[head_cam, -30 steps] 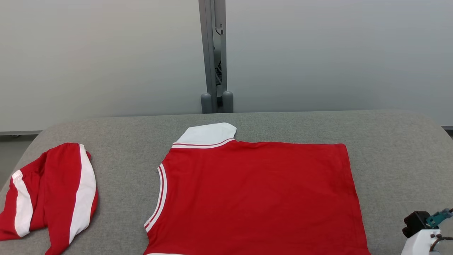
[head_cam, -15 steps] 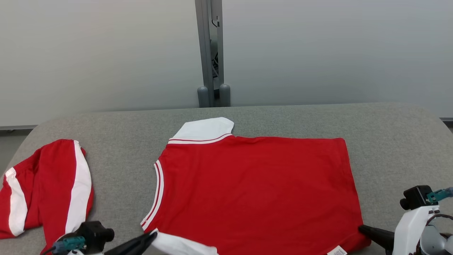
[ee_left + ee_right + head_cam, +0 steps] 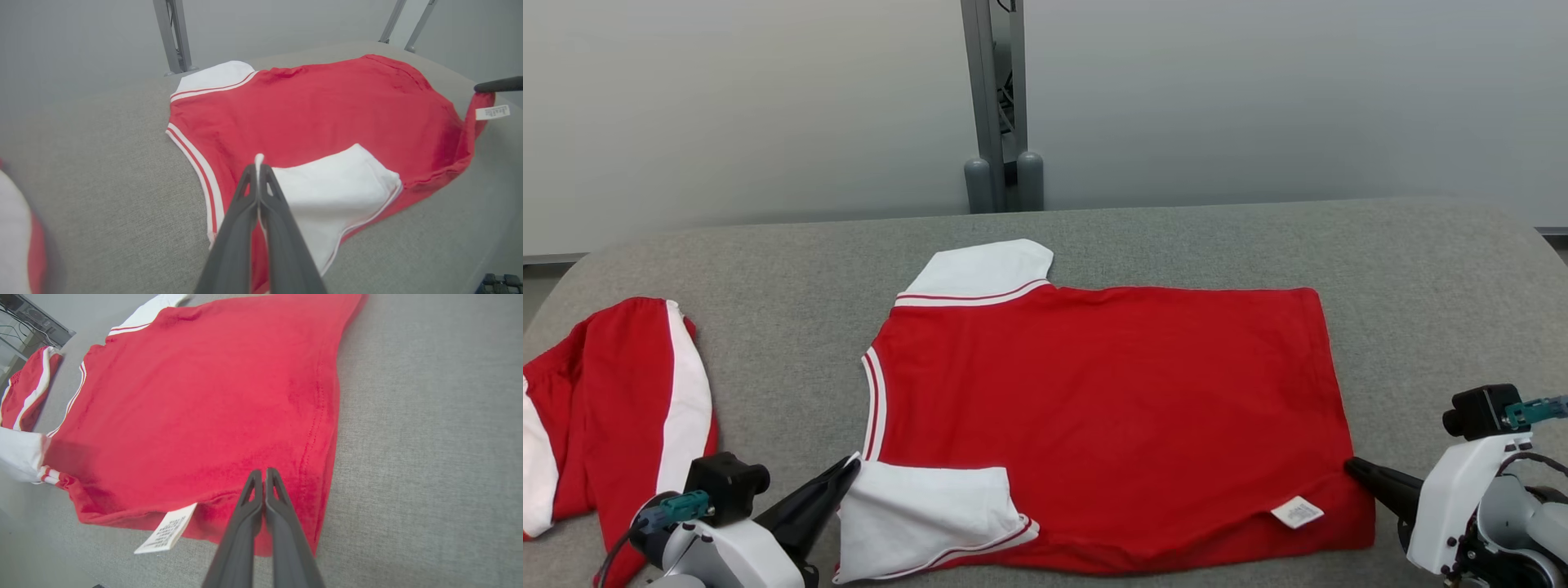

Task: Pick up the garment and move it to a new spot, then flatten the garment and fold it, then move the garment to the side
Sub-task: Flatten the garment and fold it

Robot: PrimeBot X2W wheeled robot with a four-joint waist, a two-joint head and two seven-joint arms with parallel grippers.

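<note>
Step in hand: folding; near edge of red shirt (image 3: 1111, 408) being carried over.
Shirt position: centre of grey worktop (image 3: 1421, 269), collar toward 9 o'clock.
Left pincer (image 3: 849, 469): clamped on white sleeve (image 3: 923, 510), 7 o'clock corner.
Right pincer (image 3: 1352, 467): clamped on hem corner, 4 o'clock.
Next move: judged, open both pincers together, releasing the corners in place.
Other item: second red garment (image 3: 613, 416), 9 o'clock, apart.
</note>
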